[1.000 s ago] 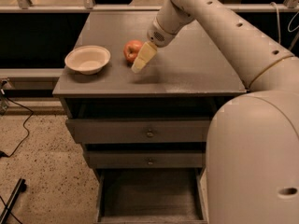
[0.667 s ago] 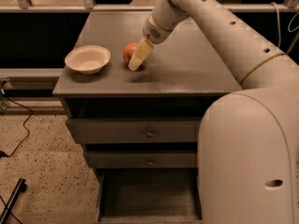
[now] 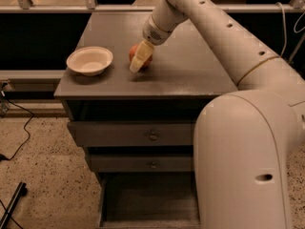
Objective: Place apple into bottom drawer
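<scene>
The big white robot arm [image 3: 224, 42] reaches over the dark grey-brown wooden cabinet [image 3: 190, 75]. Its lowest drawer [image 3: 150, 199] stands pulled out. On top, right of the cream round bowl [image 3: 89, 61], sits the small red apple [image 3: 148, 59], right behind the cream gripper [image 3: 137, 66], which partly covers it. I cannot tell whether the gripper has hold of it.

surface: dark cabinet top [image 3: 190, 70] | on it: cream bowl [image 3: 89, 60] at front left; apple [image 3: 148, 60] near it, to its right | gripper [image 3: 137, 66]: lowered against the apple
</scene>
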### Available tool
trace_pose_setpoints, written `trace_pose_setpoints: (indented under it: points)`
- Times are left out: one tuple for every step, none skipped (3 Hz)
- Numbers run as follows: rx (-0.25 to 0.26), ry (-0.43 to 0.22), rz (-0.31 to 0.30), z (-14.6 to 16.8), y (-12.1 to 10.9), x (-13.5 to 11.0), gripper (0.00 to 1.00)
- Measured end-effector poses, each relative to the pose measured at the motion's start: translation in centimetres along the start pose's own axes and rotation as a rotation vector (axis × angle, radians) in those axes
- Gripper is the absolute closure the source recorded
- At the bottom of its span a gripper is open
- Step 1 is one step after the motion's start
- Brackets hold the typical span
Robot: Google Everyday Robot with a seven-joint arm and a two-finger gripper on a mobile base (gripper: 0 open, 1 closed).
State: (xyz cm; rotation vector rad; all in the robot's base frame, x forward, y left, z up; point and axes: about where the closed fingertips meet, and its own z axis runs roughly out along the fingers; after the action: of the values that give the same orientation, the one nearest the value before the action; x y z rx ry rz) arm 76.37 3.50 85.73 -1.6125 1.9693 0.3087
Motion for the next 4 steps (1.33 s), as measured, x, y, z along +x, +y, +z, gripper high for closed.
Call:
trace_pose_setpoints:
  points:
    - [-0.006,0.001,-0.001,0.4,0.1,0.0,0.18]
    - [-0.011,0.003,-0.001,0.8,0.2,0.0,0.42]
    - [-0.031,-0.022,-0.001,1.1,0.6,-0.2,0.65]
    - [-0.083,-0.09,-0.035,0.9,1.9,-1.3,0.88]
